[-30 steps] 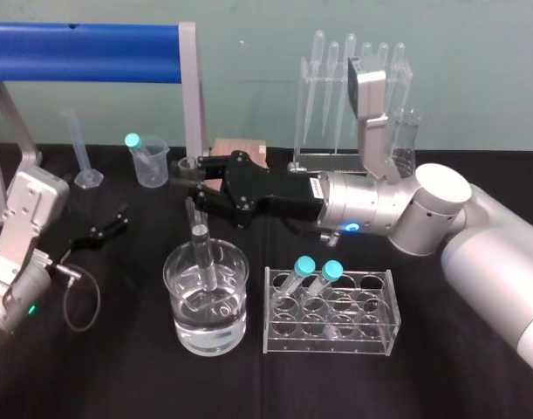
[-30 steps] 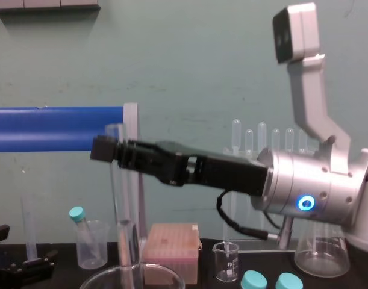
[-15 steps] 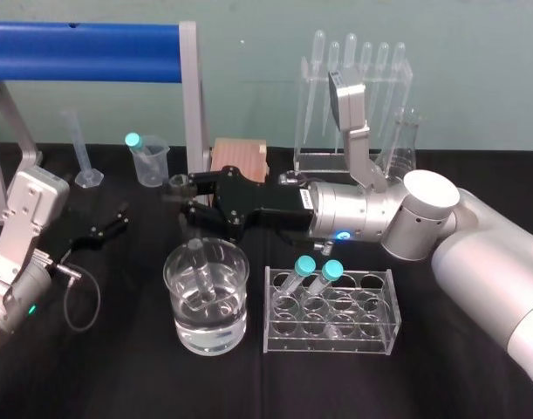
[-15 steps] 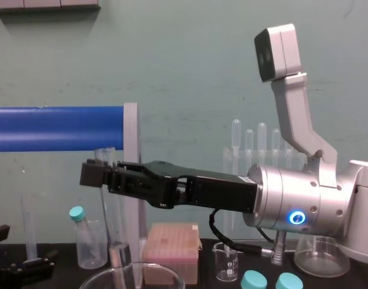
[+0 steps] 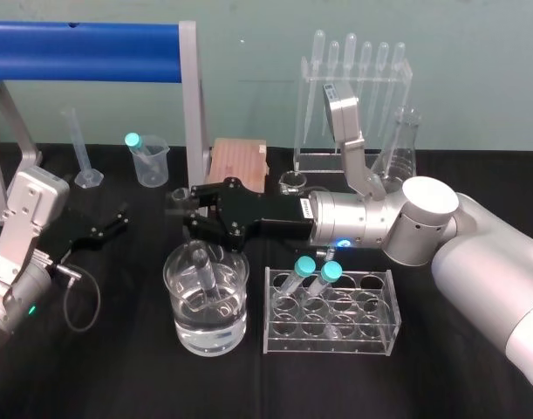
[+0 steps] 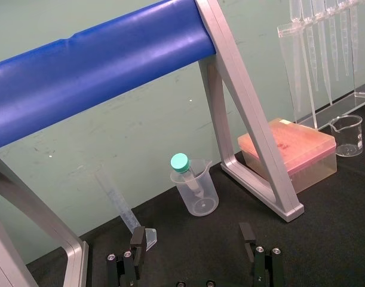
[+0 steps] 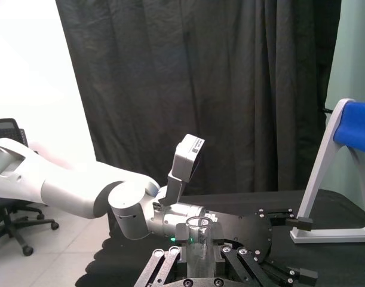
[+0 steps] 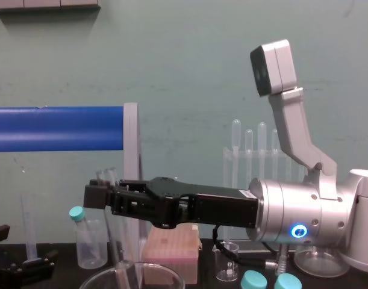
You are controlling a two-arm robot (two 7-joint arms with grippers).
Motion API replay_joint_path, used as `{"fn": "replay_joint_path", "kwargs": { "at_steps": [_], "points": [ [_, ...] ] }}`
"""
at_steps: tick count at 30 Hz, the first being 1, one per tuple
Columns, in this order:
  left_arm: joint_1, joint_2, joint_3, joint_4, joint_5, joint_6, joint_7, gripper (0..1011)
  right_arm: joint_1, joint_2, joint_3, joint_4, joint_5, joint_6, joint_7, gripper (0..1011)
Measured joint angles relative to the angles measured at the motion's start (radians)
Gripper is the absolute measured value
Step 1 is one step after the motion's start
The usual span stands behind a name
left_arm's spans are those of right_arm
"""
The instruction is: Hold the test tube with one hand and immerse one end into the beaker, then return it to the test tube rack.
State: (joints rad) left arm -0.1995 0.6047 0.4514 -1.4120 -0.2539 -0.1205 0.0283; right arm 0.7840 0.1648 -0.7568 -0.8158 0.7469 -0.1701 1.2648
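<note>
My right gripper reaches in from the right and is shut on the top of the test tube, a slim clear glass tube. The tube hangs nearly upright with its lower end inside the beaker, a wide clear vessel partly filled with water. From the chest, the gripper holds the tube above the beaker's rim. The right wrist view has the tube's open rim between the fingers. The clear test tube rack stands right of the beaker. My left gripper rests open at the left, nothing between its fingers.
Two teal-capped tubes lean in the rack. At the back stand a small plastic beaker with a teal-capped tube, a graduated cylinder, a pink box, a pipette stand and a conical flask. A blue bar on a grey frame spans the back left.
My right gripper has come down with the test tube, sinking its lower end deeper into the beaker. The left arm has not moved.
</note>
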Motion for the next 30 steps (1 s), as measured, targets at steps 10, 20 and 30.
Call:
{"fn": "replay_joint_path", "kwargs": {
  "at_steps": [10,20,30],
  "points": [
    [0.000,0.000,0.000,0.000,0.000,0.000,0.000,1000,0.000,-0.009,0.006,0.014,-0.007,-0.007,0.005,228],
    [0.000,0.000,0.000,0.000,0.000,0.000,0.000,1000,0.000,-0.008,0.006,0.013,-0.006,-0.007,0.004,227],
    [0.000,0.000,0.000,0.000,0.000,0.000,0.000,1000,0.000,-0.007,0.006,0.012,-0.005,-0.007,0.004,227]
  ]
}}
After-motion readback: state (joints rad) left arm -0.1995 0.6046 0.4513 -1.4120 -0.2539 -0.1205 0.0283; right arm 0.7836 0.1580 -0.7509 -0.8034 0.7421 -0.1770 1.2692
